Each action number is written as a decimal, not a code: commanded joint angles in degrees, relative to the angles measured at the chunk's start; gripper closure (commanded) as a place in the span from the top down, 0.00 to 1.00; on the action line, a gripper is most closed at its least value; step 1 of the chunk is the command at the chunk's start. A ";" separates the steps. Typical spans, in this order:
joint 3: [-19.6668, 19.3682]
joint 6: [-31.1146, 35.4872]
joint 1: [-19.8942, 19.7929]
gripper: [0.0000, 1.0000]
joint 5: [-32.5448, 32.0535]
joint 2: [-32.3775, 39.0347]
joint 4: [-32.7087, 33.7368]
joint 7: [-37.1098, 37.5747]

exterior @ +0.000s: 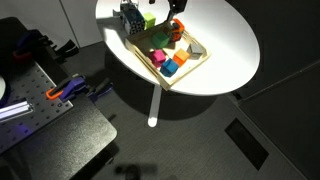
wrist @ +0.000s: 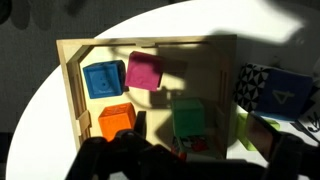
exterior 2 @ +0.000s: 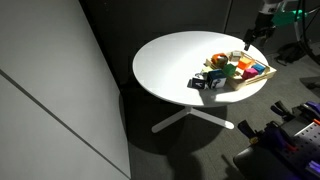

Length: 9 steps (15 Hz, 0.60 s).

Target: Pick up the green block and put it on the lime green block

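Note:
In the wrist view the green block (wrist: 190, 118) lies in a wooden tray (wrist: 70, 95), right of an orange cube (wrist: 117, 120) and below a pink cube (wrist: 145, 72). The lime green block (wrist: 250, 130) stands just outside the tray's right wall. My gripper (wrist: 190, 165) is open and empty. It hovers above the tray, with its dark fingers spread either side of the green block at the bottom of the wrist view. In both exterior views the gripper (exterior: 176, 25) (exterior 2: 250, 38) hangs over the tray (exterior: 203, 50) on the round white table (exterior: 230, 55).
A blue cube (wrist: 103, 78) lies in the tray's upper left corner in the wrist view. A black-and-white patterned block with a "4" (wrist: 272, 92) stands beside the lime green block. A small red item (wrist: 190, 148) lies below the green block. Dark equipment stands off the table.

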 commanded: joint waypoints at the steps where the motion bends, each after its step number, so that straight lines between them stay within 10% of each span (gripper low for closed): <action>1: 1.56 3.56 -0.26 1.00 0.76 7.45 5.79 0.58; 9: 3.79 4.68 -0.20 1.00 -0.17 20.25 17.46 2.19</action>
